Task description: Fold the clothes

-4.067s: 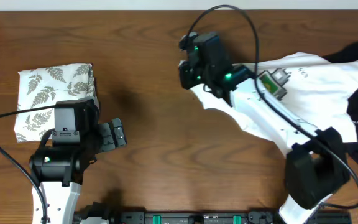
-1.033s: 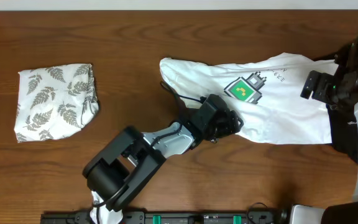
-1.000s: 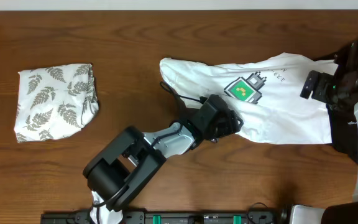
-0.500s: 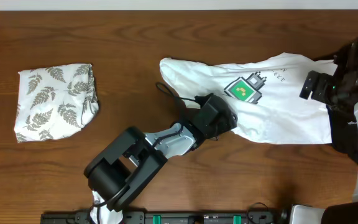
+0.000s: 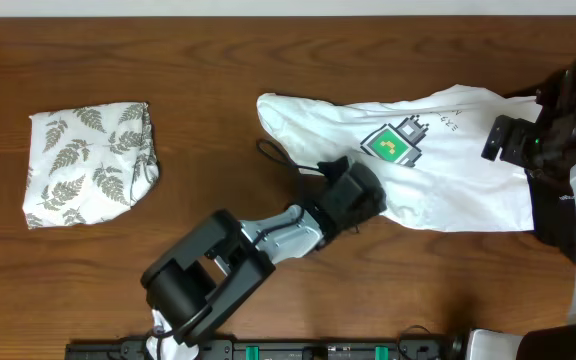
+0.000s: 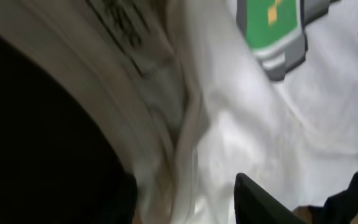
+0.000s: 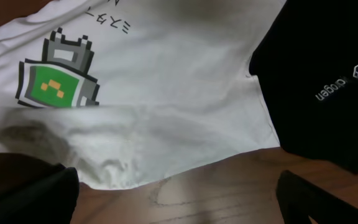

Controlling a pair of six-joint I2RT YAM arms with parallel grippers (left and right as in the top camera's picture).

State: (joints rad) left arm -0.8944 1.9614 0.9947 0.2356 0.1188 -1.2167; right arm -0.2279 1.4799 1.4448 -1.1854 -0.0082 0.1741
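The white T-shirt (image 5: 448, 170) lies spread on the wooden table, its green pixel computer graphic (image 5: 393, 143) facing up. My left gripper (image 5: 361, 193) sits at the shirt's lower left edge. In the left wrist view a bunched fold of the T-shirt (image 6: 229, 143) fills the space between the dark fingers (image 6: 260, 199), and the left gripper (image 6: 185, 193) is part open around it. My right gripper (image 5: 503, 140) hovers open over the shirt's right side. In its wrist view the right gripper (image 7: 179, 199) spans bare wood just below the shirt's hem (image 7: 166, 168).
A folded fern-print cloth (image 5: 90, 160) lies at the far left. A black garment with a small white logo (image 7: 328, 81) lies against the shirt's right side (image 5: 551, 218). My left arm's black cable (image 5: 273, 152) loops in the air above the shirt's left end.
Since four seconds ago the left arm has come across from the fern-print cloth to the shirt, and the right arm has pulled back right. Over the last second the left jaws narrowed onto the cloth.
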